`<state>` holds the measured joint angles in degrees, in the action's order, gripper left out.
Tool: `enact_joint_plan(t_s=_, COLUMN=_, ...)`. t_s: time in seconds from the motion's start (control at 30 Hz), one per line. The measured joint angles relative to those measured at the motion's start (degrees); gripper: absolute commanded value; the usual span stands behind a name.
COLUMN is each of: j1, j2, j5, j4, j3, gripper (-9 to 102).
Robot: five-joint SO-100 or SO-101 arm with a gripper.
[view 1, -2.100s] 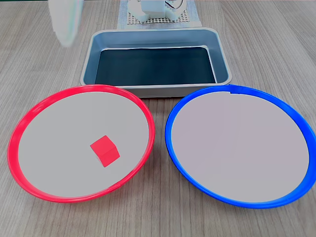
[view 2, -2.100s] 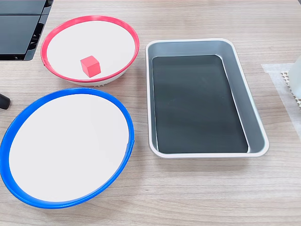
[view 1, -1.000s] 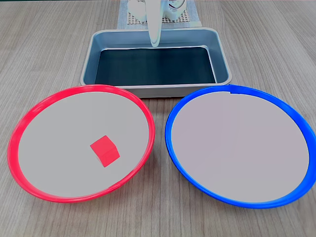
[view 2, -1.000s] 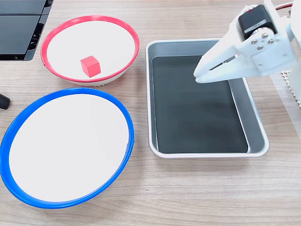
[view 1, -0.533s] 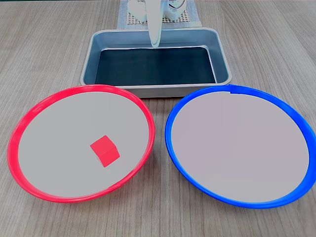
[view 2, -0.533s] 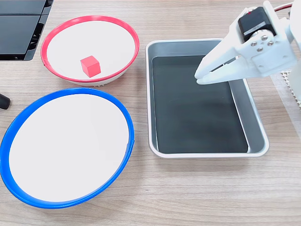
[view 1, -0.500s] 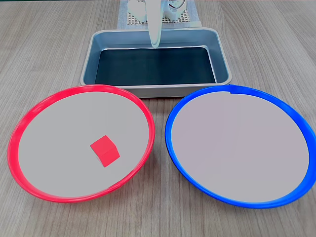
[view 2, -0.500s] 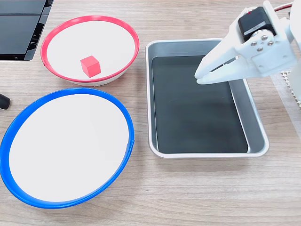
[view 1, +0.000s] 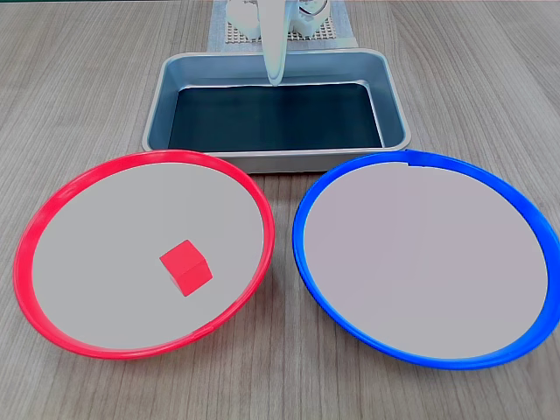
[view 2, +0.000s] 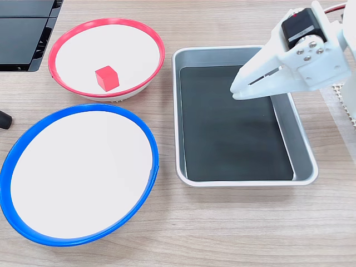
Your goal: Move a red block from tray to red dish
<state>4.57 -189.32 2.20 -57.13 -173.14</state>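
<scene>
A pale wood-grain laminate worktop (view 2: 233,233) carries the rectangular grey metal tray (view 2: 302,146). Above the tray's black floor hangs the white gripper (view 2: 236,92), nearly closed, holding nothing.

Wooden table (view 1: 490,79) carries tray (view 1: 398,118), red dish (view 1: 52,197) (blue-rimmed dish (view 1: 525,219) alongside).

A blue-rimmed dish (view 1: 426,269) with a pale centre sits on the wood-grain table (view 1: 79,79). A white mesh mat (view 1: 325,29) lies at the far edge. In a fixed view, a black panel (view 2: 22,33) fills the upper-left corner.
</scene>
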Motion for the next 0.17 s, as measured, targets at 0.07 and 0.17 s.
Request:
enact_joint_plan(t_s=0.07, j1=0.00, j2=0.00, j5=0.00, j4=0.00, j3=0.00, gripper=0)
enact_joint_plan(t_s=0.17, j1=0.00, j2=0.00, j5=0.00, j4=0.00, j3=0.00, gripper=0)
